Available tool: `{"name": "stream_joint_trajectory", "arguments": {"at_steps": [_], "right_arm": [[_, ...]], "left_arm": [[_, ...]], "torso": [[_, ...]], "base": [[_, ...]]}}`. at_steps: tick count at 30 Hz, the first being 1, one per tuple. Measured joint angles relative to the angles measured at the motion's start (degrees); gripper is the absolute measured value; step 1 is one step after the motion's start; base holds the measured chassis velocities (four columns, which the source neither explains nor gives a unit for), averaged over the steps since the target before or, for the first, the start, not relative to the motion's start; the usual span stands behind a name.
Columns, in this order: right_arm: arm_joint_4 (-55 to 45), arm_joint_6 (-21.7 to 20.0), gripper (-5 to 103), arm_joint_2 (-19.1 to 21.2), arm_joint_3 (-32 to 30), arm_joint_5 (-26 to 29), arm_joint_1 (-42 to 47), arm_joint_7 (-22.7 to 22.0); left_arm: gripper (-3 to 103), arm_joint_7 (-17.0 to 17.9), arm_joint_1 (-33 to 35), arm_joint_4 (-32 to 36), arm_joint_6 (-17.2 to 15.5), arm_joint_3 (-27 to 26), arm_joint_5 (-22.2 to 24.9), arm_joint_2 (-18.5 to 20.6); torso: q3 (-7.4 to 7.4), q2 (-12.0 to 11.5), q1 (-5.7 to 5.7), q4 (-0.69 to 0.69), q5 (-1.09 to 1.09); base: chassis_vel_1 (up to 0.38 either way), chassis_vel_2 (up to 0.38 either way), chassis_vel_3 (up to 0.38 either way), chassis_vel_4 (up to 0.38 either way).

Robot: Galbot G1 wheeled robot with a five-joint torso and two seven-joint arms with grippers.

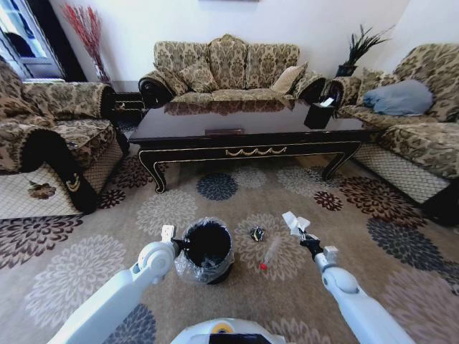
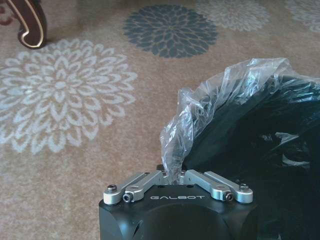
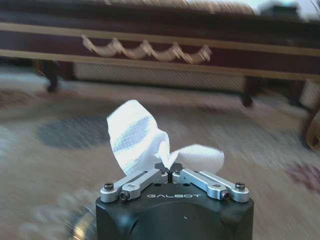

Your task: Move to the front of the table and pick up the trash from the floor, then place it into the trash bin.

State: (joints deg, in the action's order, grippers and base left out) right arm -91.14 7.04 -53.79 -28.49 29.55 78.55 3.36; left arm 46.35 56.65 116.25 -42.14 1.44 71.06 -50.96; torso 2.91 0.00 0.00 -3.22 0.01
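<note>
Our right gripper (image 1: 303,236) is clamped on the tissue (image 1: 294,222), lifted off the carpet (image 1: 358,236); in the right wrist view the tissue (image 3: 140,137) flares up from the closed fingertips (image 3: 161,174), with the table (image 3: 200,47) ahead of it. Our left gripper (image 1: 174,243) pinches the bag (image 2: 200,110) at the bin's (image 1: 208,247) rim, fingers closed on the plastic. Between our two grippers, on the carpet, lie the bottle (image 1: 271,252) and, just beyond it, the dark wrapper (image 1: 257,233). Both lie nearer our right gripper, just beside the bin.
</note>
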Motion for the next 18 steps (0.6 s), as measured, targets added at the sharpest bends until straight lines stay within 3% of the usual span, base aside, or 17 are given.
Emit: {"name": "stream_joint_trajectory", "arguments": {"at_steps": [12,18], "right_arm": [[-22.4,0.6,0,1.4,-1.3,-3.7,11.0,-0.1],[-30.8,0.1,0,0.4,0.6,-7.1,15.1,-0.6]], "left_arm": [[3,1.1,-4.6,-2.2,0.0,6.9,-0.7,-3.5],[3,2.4,-7.8,-1.6,0.0,12.0,1.6,-4.1]], "torso": [[0.00,0.0,0.00,0.02,0.00],[0.00,0.0,0.00,0.02,-0.01]], "base": [[0.000,0.000,0.000,0.000],[0.000,0.000,0.000,0.000]]}}
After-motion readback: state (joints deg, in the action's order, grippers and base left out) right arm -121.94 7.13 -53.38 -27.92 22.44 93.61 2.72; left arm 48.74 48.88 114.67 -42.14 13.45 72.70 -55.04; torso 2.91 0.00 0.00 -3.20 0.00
